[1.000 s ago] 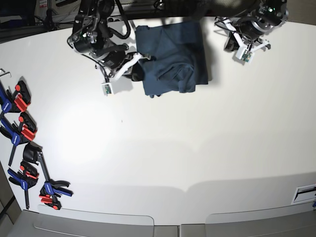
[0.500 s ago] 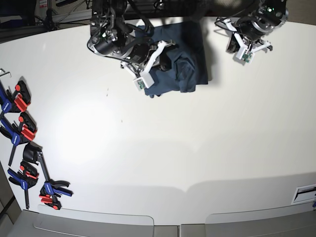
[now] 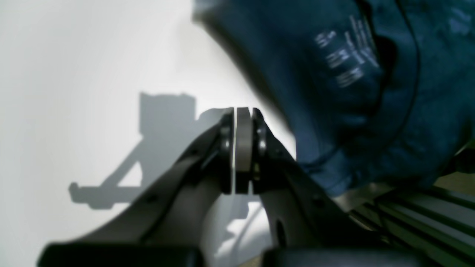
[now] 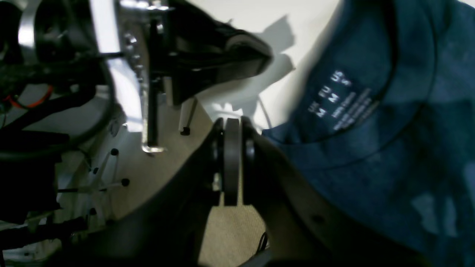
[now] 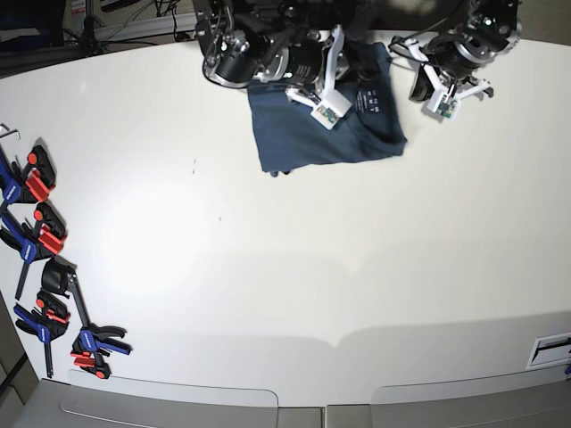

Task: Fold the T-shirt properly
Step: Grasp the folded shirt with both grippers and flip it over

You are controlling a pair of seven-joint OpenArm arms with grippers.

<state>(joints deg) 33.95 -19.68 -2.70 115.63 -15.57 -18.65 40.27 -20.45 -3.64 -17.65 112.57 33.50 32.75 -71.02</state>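
The dark navy-teal T-shirt (image 5: 330,134) lies folded at the far middle of the white table, its white neck label (image 5: 368,100) facing up. My right gripper (image 5: 343,53) hovers over the shirt, close to the neck label. In the right wrist view it (image 4: 232,128) is shut, with no cloth visible between the pads, and the shirt (image 4: 371,148) lies just beside it. My left gripper (image 5: 415,67) is just right of the shirt. In the left wrist view it (image 3: 243,111) is shut on nothing above bare table, with the shirt (image 3: 352,111) to its right.
Several blue and red clamps (image 5: 40,241) lie along the table's left edge. A small white label (image 5: 549,348) sits at the front right. The table's far edge runs right behind the shirt, and the other arm's hardware (image 4: 148,55) shows close by in the right wrist view.
My right arm swept from the shirt's left side up and rightward across it. The cloth turned over with it; the neck label now faces up and the shirt reaches further right. The left arm hardly moved.
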